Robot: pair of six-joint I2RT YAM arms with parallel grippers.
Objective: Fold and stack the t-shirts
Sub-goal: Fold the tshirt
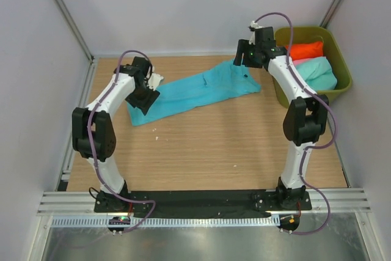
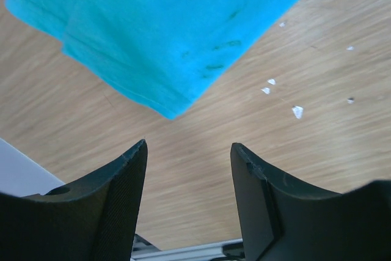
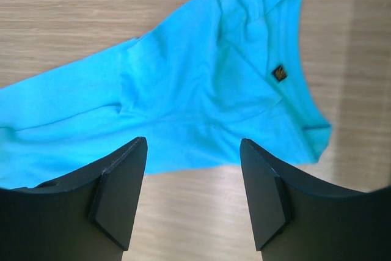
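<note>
The turquoise-blue t-shirt [image 1: 195,90] lies on the wooden table as a long strip folded lengthwise, running from lower left to upper right. My left gripper [image 1: 143,98] hovers open and empty over its left end; the left wrist view shows the shirt's corner [image 2: 171,29] just beyond the open gripper [image 2: 189,151]. My right gripper [image 1: 243,59] hovers open and empty over the collar end; the right wrist view shows the shirt [image 3: 201,90], its neck label [image 3: 279,73] and the open gripper [image 3: 193,145]. The orange-red t-shirt [image 1: 305,50] and mint-green t-shirt [image 1: 319,73] lie in the bin. The pink t-shirt shows between them.
The olive-green plastic bin [image 1: 342,68] stands at the table's far right, beside the right arm. Small white specks [image 2: 297,111] lie on the wood near the shirt's left end. White walls and metal frame posts [image 1: 67,19] enclose the table.
</note>
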